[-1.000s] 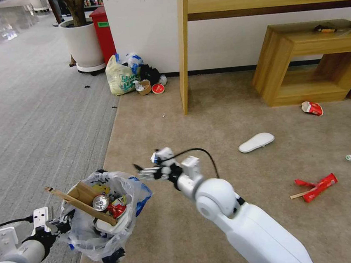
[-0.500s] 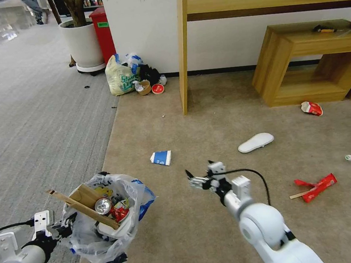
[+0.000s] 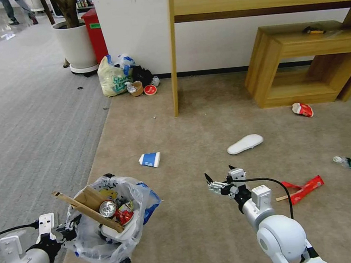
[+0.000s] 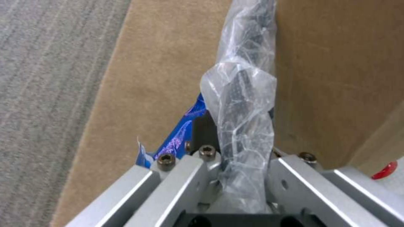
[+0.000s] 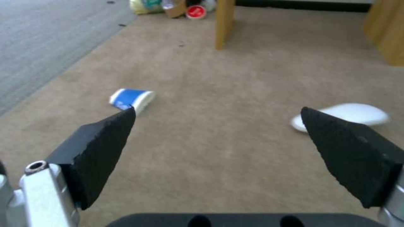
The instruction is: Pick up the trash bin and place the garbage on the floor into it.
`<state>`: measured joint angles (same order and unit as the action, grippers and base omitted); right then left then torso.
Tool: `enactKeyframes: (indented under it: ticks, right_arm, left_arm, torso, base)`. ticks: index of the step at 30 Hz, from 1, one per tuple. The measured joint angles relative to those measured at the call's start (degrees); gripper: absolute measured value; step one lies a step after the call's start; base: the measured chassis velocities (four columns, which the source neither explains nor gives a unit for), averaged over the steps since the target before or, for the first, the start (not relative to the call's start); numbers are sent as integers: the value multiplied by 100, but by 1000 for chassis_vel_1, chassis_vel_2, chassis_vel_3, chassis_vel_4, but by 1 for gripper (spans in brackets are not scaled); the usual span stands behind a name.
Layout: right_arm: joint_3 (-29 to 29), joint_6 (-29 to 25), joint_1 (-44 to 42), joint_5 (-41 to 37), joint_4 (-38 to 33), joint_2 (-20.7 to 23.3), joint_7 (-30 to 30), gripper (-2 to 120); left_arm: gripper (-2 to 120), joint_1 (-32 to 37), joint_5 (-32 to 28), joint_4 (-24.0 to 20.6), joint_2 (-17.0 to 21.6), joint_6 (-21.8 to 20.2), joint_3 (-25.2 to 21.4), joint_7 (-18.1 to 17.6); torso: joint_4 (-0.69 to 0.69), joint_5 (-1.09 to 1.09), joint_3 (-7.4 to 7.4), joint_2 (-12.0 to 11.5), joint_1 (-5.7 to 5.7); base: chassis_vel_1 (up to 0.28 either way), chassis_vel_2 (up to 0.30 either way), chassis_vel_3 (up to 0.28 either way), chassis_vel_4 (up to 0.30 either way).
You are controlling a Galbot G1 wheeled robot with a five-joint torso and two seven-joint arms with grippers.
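Trash bin (image 3: 109, 220) hangs from our left gripper (image 3: 67, 231), clamped on its bagged rim, over the beige carpet (image 3: 185, 230) edge. Our right gripper (image 3: 218, 177) hovers spread wide, empty, right of the bin. The paper cup (image 3: 150, 159) lies beyond the bin. We judge the slick liner could slip. The bin's base is hidden.

one trash bin (image 3: 110, 224), one cup (image 3: 149, 159), two red wrappers (image 3: 303, 188)

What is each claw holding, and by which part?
The left claw grips the trash bin by its bag-covered rim. The right claw is open, holding nothing.
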<state>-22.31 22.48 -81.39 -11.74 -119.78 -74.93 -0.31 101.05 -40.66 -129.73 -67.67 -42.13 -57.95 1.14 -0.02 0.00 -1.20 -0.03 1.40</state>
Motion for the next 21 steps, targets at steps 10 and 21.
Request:
enactKeyframes:
  ticks: [10,21]
  right_arm:
    - [-276,-61,-189,39,-38,-69,-24,100]
    - [-545,-156,-254,55,241,-117,-37,100]
  left_arm:
    - [0,18,-26,-94,17,0,-19,9]
    - [0,77,-31,-116,86,0,-22,40]
  torso:
    - [-1,-1,0,-1,1]
    - [1,2,1,0,0]
  base:
    - [-205,-196,194,196]
    - [-225,-232,224,224]
